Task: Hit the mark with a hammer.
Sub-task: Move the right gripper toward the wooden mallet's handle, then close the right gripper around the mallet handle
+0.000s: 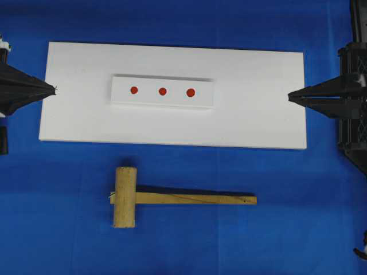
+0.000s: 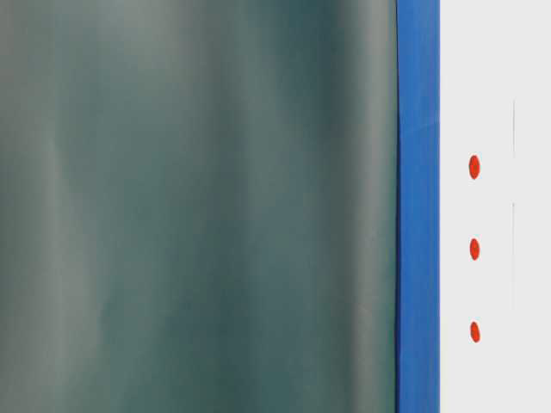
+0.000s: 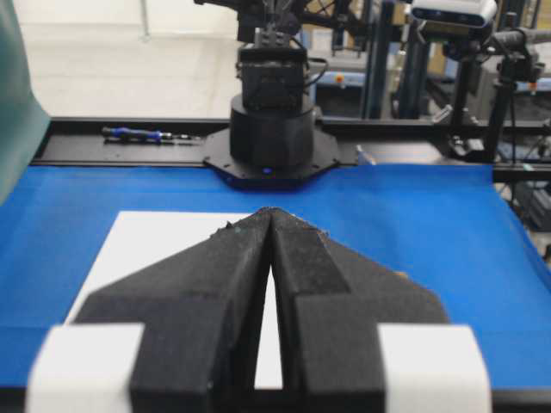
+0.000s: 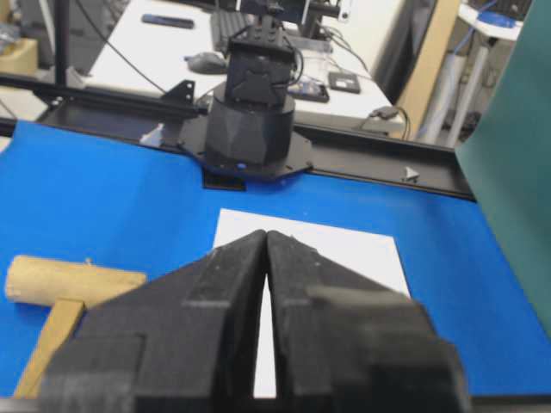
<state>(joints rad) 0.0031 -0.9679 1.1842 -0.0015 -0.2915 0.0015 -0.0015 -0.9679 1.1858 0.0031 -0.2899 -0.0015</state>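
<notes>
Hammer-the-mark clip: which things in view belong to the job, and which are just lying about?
Job:
- hammer
- three red marks on the small white block
- white board under it

Lying about:
- blue-handled tool on the far rail
- green sheet

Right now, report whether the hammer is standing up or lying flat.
Lying flat: the hammer rests on the blue cloth, handle level, untouched by either gripper.

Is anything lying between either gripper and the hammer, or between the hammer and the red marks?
Nothing visible does. The hammer lies alone on the blue cloth, below the white board. The left gripper and right gripper sit shut at the board's ends. Only bare board separates the hammer from the red marks on the raised strip.
</notes>
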